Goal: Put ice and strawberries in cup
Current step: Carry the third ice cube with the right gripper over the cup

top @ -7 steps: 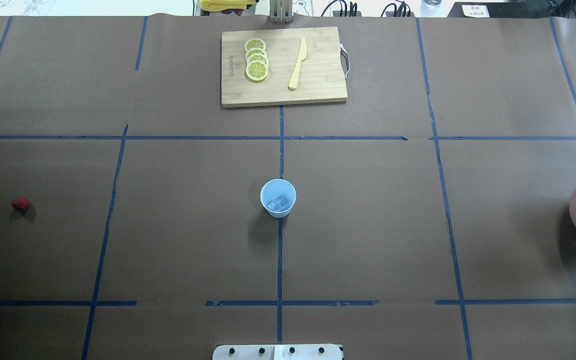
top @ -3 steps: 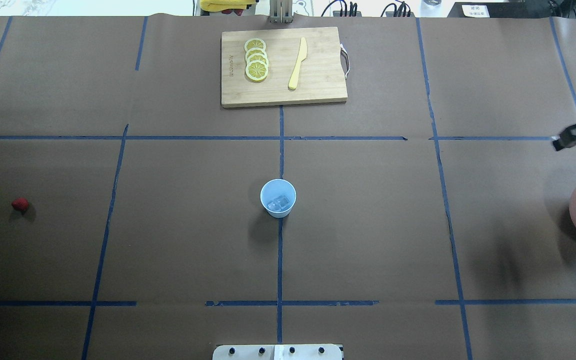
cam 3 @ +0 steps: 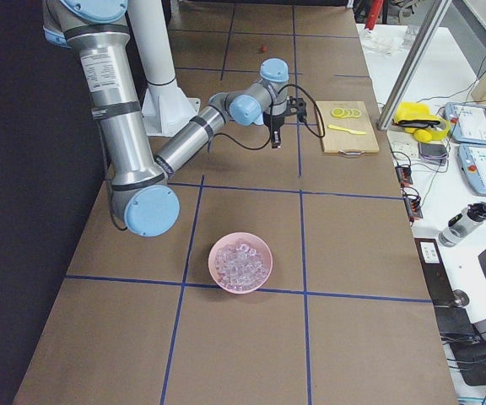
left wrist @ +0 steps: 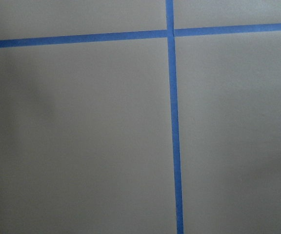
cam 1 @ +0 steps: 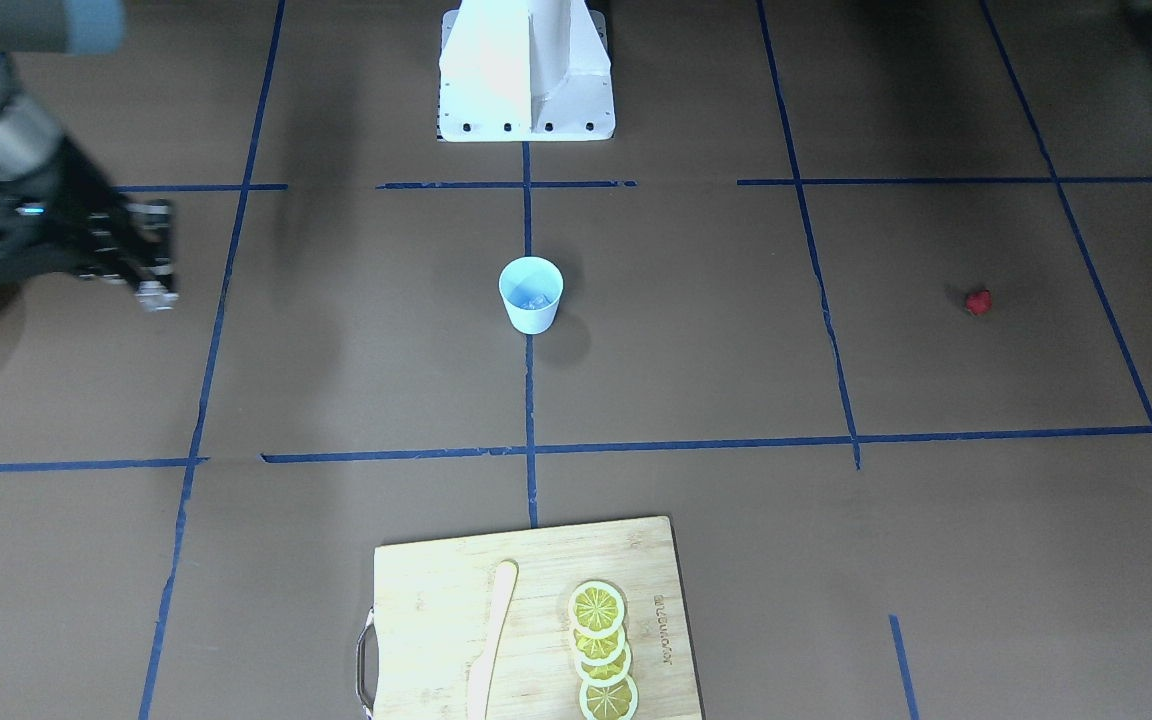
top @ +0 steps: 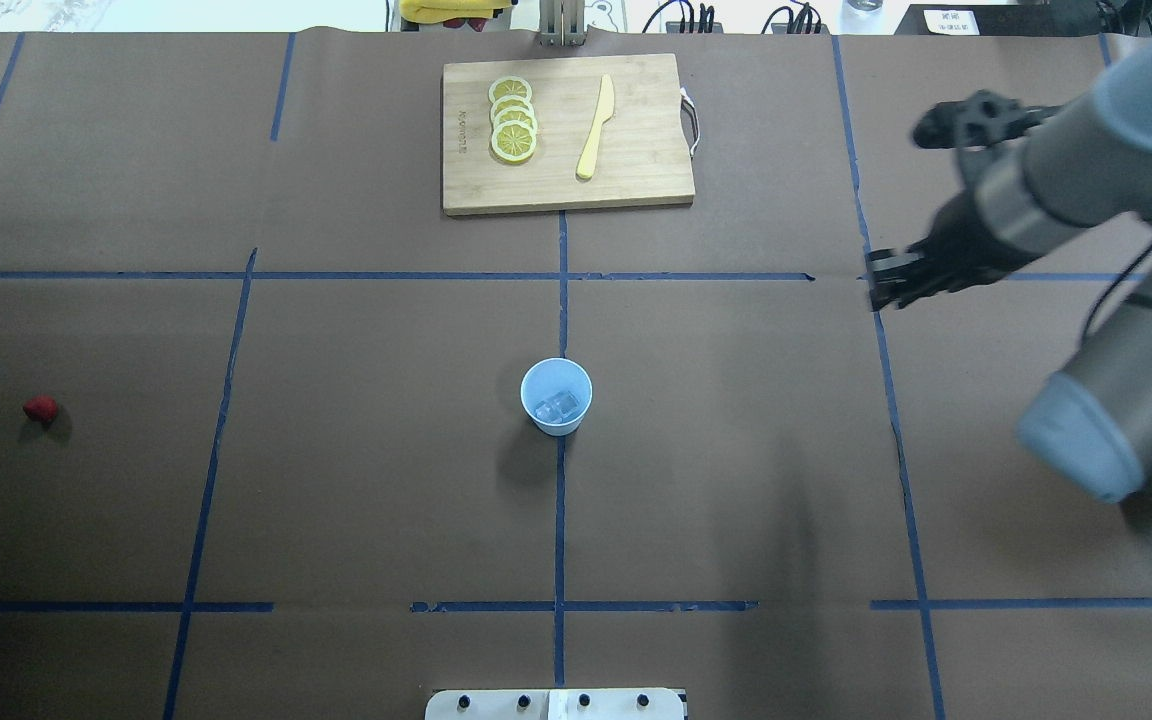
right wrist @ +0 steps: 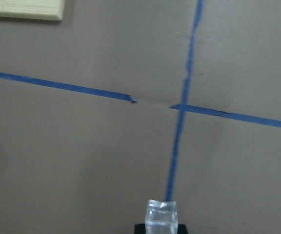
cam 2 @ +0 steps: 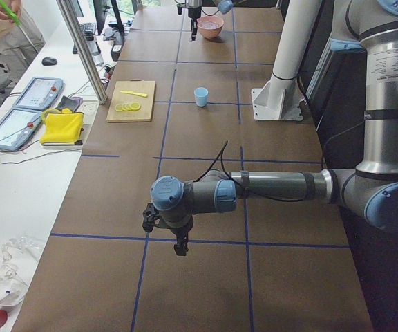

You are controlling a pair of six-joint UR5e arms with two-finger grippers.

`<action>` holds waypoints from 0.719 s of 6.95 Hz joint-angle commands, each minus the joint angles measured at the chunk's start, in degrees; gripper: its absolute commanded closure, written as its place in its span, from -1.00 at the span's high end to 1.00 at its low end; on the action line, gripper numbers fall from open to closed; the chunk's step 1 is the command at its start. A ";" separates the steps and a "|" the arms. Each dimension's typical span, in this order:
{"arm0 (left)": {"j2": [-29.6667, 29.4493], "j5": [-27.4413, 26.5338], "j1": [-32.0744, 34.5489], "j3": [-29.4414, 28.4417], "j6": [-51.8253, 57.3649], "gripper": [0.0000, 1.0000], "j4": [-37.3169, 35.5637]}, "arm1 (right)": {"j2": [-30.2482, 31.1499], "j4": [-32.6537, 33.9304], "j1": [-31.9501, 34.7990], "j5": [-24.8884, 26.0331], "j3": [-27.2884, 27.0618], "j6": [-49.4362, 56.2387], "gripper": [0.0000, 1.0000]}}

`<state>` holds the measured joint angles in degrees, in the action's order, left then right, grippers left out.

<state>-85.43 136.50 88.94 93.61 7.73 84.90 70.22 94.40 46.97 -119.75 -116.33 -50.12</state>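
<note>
The light blue cup (top: pixel 556 396) stands at the table's middle with two clear ice cubes (top: pixel 557 405) inside. A red strawberry (top: pixel 40 408) lies alone far to the left. My right gripper (top: pixel 881 286) hangs above the table to the right of the cup and beyond it, shut on one ice cube (right wrist: pixel 162 218) that shows at the bottom of the right wrist view. My left gripper (cam 2: pixel 180 246) appears only in the exterior left view, low over bare table far from the cup; I cannot tell whether it is open or shut.
A pink bowl (cam 3: pixel 240 262) full of ice sits near the table's right end. At the far middle, a wooden cutting board (top: pixel 636 180) carries lemon slices (top: pixel 513 118) and a yellow knife (top: pixel 596 126). A person stands beyond the table in the exterior left view.
My right arm has swung in from the right edge and moved left toward the centre. It now covers the pink bowl in the overhead view.
</note>
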 commanded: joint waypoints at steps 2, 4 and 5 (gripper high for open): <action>0.00 0.00 0.00 0.00 0.00 1.00 0.01 | -21.56 11.16 -15.46 13.62 8.96 -18.47 -1.00; 0.00 0.00 0.00 -0.09 0.00 1.00 -0.08 | -28.97 10.98 -20.58 17.95 17.23 -24.56 -1.00; 0.00 0.00 0.00 -0.09 0.00 1.00 -0.08 | -29.78 9.16 -22.51 19.97 19.71 -26.33 -1.00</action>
<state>-85.43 136.49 88.95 93.53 7.74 84.85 42.76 104.90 27.09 -102.23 -100.34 -73.69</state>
